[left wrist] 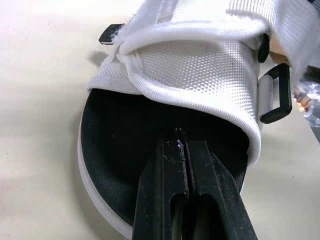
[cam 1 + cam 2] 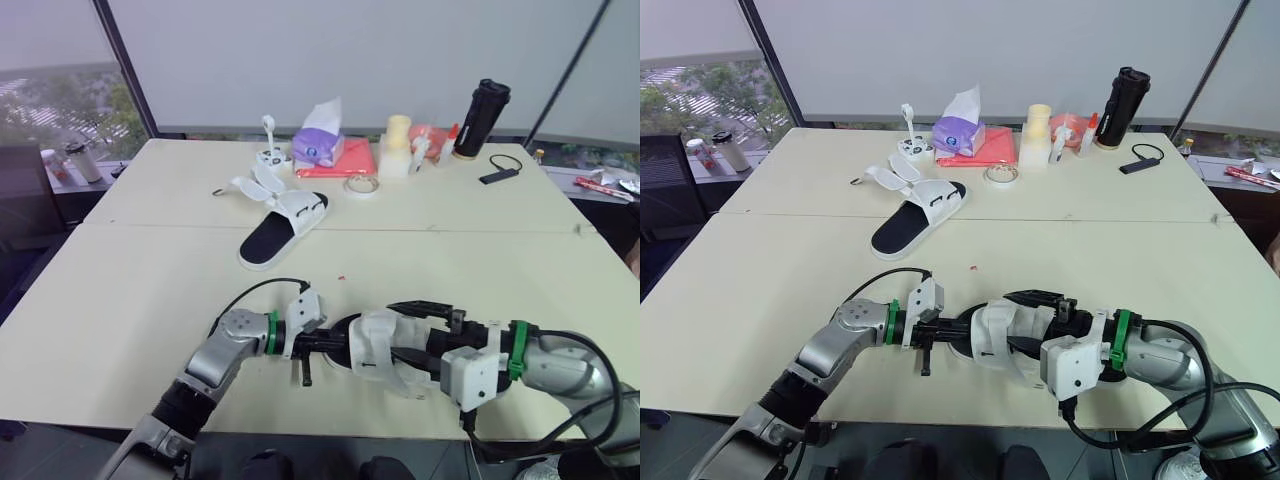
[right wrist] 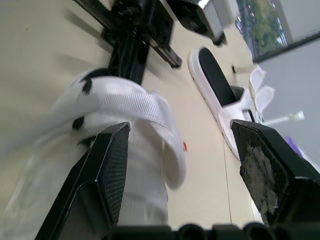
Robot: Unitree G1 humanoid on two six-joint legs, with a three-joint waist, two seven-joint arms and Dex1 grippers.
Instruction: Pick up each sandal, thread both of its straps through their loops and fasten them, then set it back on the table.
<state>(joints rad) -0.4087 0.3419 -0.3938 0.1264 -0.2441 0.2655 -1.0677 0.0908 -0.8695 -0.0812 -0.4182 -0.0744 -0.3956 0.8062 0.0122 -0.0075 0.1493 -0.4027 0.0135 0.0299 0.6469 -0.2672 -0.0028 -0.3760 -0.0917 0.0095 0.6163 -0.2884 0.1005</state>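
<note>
A white-strapped sandal with a black footbed [image 2: 378, 352] lies near the table's front edge, between my two grippers. My left gripper [image 2: 333, 345] is shut. Its tips [image 1: 178, 136] rest on the footbed [image 1: 125, 150], just under the woven strap [image 1: 195, 75]. A black loop [image 1: 277, 95] hangs at the strap's side. From the other end my right gripper [image 2: 408, 334] stands open, and its two fingers [image 3: 102, 185] straddle the white strap [image 3: 135, 130] without closing on it. The second sandal [image 2: 282, 226] lies farther back, left of centre, its straps [image 2: 250, 186] spread loose on the table.
Along the far edge stand a purple tissue pack [image 2: 320, 143], a red book [image 2: 345, 162], a tape roll [image 2: 361, 185], a yellow cup [image 2: 398, 133], a black bottle [image 2: 482, 118] and a small black device with a cord [image 2: 499, 174]. The table [image 2: 150, 290] is bare in its middle.
</note>
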